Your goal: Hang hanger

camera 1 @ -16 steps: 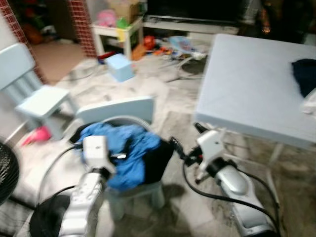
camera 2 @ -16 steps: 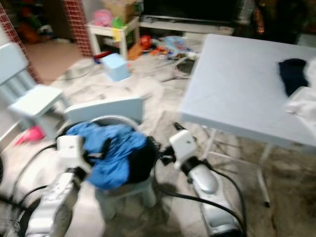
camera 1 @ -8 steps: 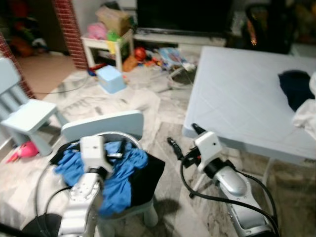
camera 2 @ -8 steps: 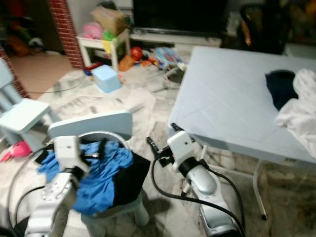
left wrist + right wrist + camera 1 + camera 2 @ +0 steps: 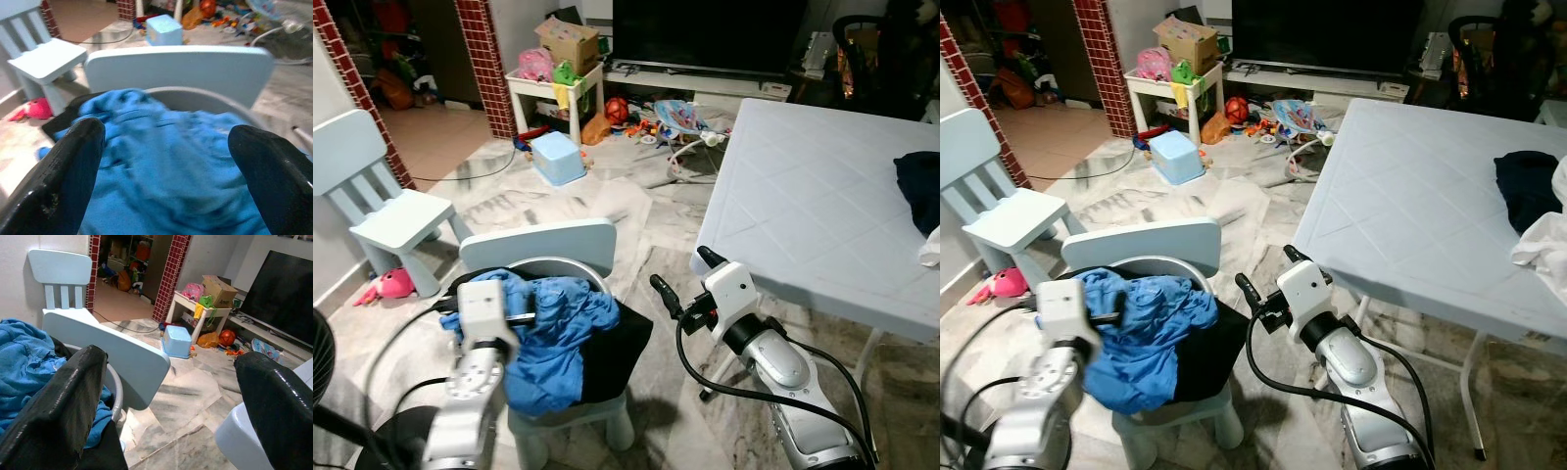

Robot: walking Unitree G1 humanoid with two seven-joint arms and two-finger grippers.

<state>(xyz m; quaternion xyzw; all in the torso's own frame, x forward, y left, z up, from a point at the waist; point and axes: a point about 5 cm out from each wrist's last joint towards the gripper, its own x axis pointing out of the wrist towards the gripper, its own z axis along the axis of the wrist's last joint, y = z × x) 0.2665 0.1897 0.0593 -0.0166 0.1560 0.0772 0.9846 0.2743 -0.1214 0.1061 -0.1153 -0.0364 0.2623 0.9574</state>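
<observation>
Living room with marble floor (image 5: 666, 411), toys scattered at upper centre in front of a dark TV (image 5: 710, 34), brick pillar (image 5: 489, 64) at upper left. Small light-blue chair (image 5: 543, 245) sits lower left of centre in the head views, seat piled with a blue garment (image 5: 558, 328) over a black garment (image 5: 622, 348). A grey curved band (image 5: 195, 98), possibly the hanger, arcs over the pile just in front of the chair back; can't confirm what it is.

Left end effector (image 5: 166, 181) hovers just over the blue garment, fingers (image 5: 63, 181) wide apart, nothing between them. Its white wrist block (image 5: 484, 308) sits at the left edge of the pile in the head views.

Right end effector (image 5: 683, 276) is in the gap between the chair and the counter (image 5: 803, 215), near the counter's front corner. Fingers (image 5: 54, 401) apart, empty, aimed toward the chair back.

Counter is a white folding one filling the right side; dark cloth (image 5: 918, 181) and a white cloth (image 5: 1542, 245) lie at its right edge. Second light-blue chair (image 5: 382, 211) at far left, pink toy (image 5: 384, 286) on the floor beside it. Blue box (image 5: 558, 157) on the floor at upper centre-left, white side table (image 5: 553, 83) behind it. Black fan (image 5: 321, 357) at the left edge.
</observation>
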